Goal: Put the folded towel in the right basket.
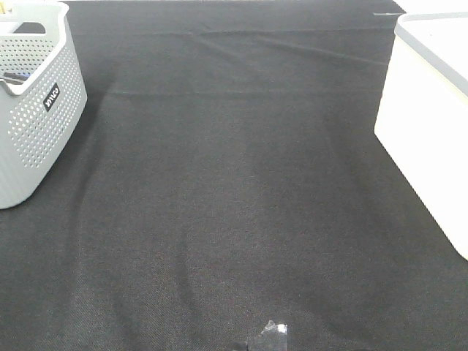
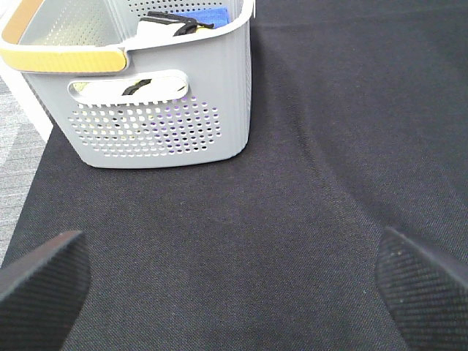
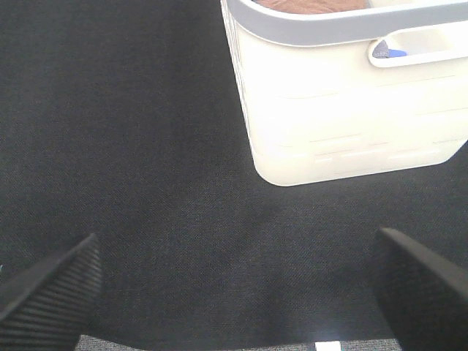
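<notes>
A: Exterior high view: a black cloth (image 1: 234, 190) covers the table, the right basket (image 1: 431, 139) stands at its right edge, a perforated grey basket (image 1: 36, 110) at its left.

B: And the folded towel (image 3: 311, 6)?

A: The right wrist view shows a rust-brown strip just inside that basket's grey rim.

B: The grippers?

A: Left gripper (image 2: 234, 281) and right gripper (image 3: 238, 285) both spread wide, released, holding nothing, over bare cloth.
</notes>
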You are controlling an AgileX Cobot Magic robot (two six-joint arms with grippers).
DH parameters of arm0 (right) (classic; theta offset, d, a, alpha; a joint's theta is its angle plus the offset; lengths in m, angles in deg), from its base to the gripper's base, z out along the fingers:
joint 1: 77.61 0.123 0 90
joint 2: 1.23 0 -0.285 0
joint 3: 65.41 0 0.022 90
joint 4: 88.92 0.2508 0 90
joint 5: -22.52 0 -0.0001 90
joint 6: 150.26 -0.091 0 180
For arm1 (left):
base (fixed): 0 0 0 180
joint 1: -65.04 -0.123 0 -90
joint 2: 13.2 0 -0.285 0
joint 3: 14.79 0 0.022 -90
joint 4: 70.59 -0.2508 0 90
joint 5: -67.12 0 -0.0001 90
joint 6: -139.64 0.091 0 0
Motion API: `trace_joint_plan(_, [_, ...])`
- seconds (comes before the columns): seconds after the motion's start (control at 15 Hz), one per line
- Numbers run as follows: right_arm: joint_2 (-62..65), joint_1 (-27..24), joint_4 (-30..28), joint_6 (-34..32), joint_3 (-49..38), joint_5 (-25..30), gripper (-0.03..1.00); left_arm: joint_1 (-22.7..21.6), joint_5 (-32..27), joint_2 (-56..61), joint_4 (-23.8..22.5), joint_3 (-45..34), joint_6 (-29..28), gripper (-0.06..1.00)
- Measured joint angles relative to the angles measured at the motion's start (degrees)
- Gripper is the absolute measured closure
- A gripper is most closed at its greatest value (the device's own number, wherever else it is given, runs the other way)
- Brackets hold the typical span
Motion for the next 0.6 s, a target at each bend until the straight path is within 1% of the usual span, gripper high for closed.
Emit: trace_joint_plan(0.6, [0.00, 0.00, 0.00, 0.00, 0.00, 0.00, 0.01, 0.00, 0.00, 0.00, 0.00, 0.00, 0.00, -0.05])
